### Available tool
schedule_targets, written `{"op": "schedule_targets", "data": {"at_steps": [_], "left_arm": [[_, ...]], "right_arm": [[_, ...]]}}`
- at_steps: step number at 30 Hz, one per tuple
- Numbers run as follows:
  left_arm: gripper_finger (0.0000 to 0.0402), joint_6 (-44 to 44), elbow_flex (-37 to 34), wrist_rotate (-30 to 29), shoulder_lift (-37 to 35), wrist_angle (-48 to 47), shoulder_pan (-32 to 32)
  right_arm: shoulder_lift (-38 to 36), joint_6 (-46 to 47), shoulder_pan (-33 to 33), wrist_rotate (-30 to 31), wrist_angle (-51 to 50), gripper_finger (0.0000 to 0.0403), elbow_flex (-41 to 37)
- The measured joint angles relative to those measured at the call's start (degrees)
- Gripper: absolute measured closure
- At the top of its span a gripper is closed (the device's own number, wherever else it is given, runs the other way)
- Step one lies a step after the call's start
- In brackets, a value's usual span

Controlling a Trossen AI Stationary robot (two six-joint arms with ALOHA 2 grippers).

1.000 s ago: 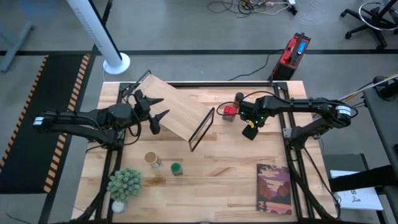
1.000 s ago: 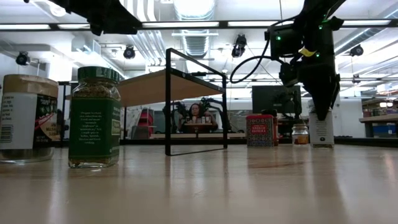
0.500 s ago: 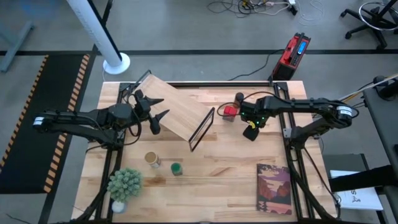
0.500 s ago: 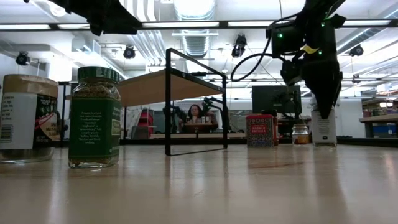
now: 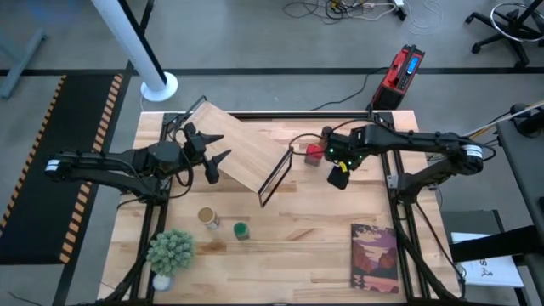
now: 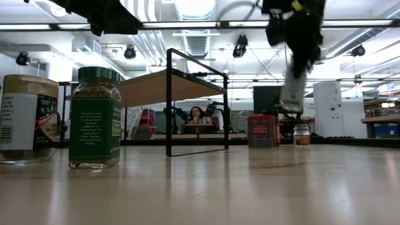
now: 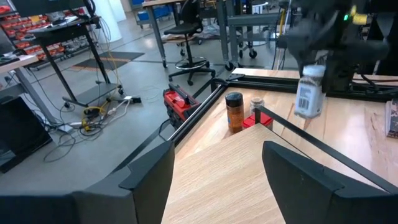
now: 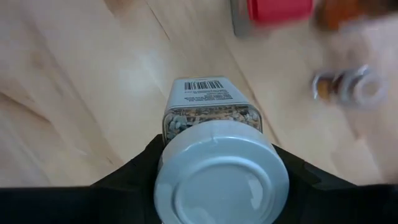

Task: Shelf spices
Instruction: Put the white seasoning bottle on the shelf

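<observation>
- Right tool (image 5: 338, 175): clenched on the white-lidded jar (image 8: 214, 130), fingers (image 8: 134, 171) pressed against both sides just below the lid; the jar hangs clear of the counter (image 5: 297, 229), lifted near the far right cluster of spices, just beside the frame end of the shelf
- Left tool (image 5: 214, 153): released, both fingers spread with nothing between them; positioned over the near left edge of the shelf, raised above the counter
- Shelf (image 5: 246, 153): pale wooden plank lying diagonally across the far middle of the counter, tilted, with the thin black rectangular frame (image 5: 276, 176) at its right end; in the low view the frame (image 6: 197, 103) stands upright on the counter and carries the plank above it
- Book (image 5: 374, 257): flat on the near right part of the counter, well apart from the spices
- Potted plant (image 5: 170, 252): at the near left corner
- Tan-topped jar (image 5: 207, 218) and green-lidded jar (image 5: 241, 230): upright, near each other on the near left of the counter, apart from the shelf
- Red tin (image 5: 314, 152): on the counter just beside the frame end of the shelf
- Dark-lidded brown jar (image 7: 234, 112) and small silvery-topped jar (image 7: 257, 107): upright just beside the red tin
</observation>
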Motion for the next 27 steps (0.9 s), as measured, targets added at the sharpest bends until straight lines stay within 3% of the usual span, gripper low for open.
{"op": "schedule_targets", "data": {"at_steps": [15,27], "left_arm": [[0.0165,-0.3,0.0,0.0,0.0,0.0,0.0],[0.0173,-0.9,0.0,0.0,0.0,0.1,0.0]], "right_arm": [[3.6,-3.6,4.9,0.6,0.5,0.0223,20.5],[21.3,-14.0,4.8,1.4,-5.4,0.0223,44.3]]}}
